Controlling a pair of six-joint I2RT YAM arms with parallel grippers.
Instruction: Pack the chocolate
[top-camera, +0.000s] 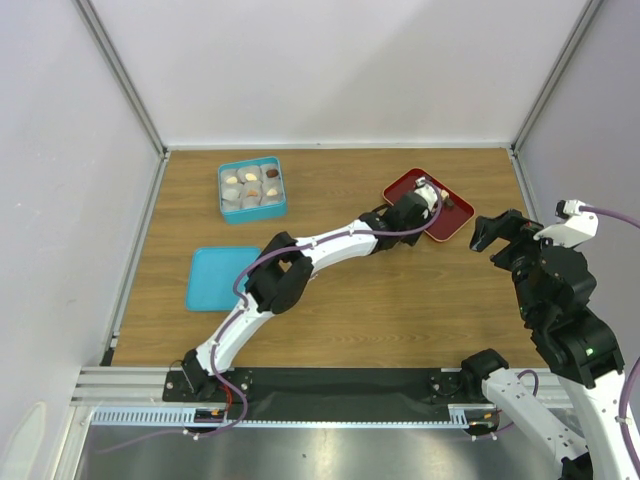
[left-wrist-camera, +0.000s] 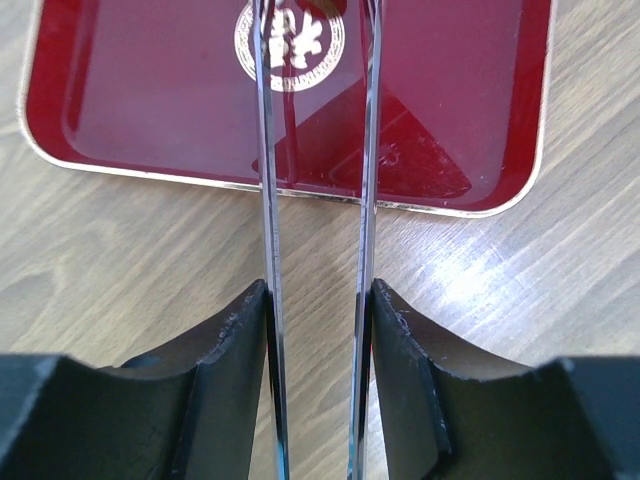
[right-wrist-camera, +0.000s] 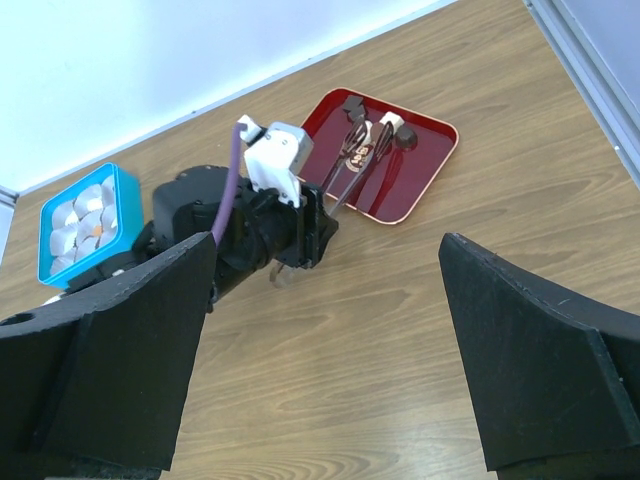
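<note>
My left gripper (left-wrist-camera: 318, 300) is shut on a pair of long metal tongs (left-wrist-camera: 372, 150), one finger pressed against each blade. The tongs (right-wrist-camera: 345, 170) reach out over the red tray (top-camera: 462, 218), with a gap between the blades. Pieces of chocolate lie at the tray's far end: a dark one (right-wrist-camera: 350, 103) and a cream-topped one (right-wrist-camera: 400, 130) near the tong tips. I cannot tell whether the tips touch them. More chocolate sits in white paper cups in the teal box (top-camera: 252, 188). My right gripper (right-wrist-camera: 325, 245) hangs open and empty right of the tray.
A teal lid (top-camera: 222, 278) lies flat on the wooden table left of my left arm. The red tray (left-wrist-camera: 60, 160) has a gold emblem (left-wrist-camera: 290, 35) on its floor. White walls with metal posts enclose the table on three sides.
</note>
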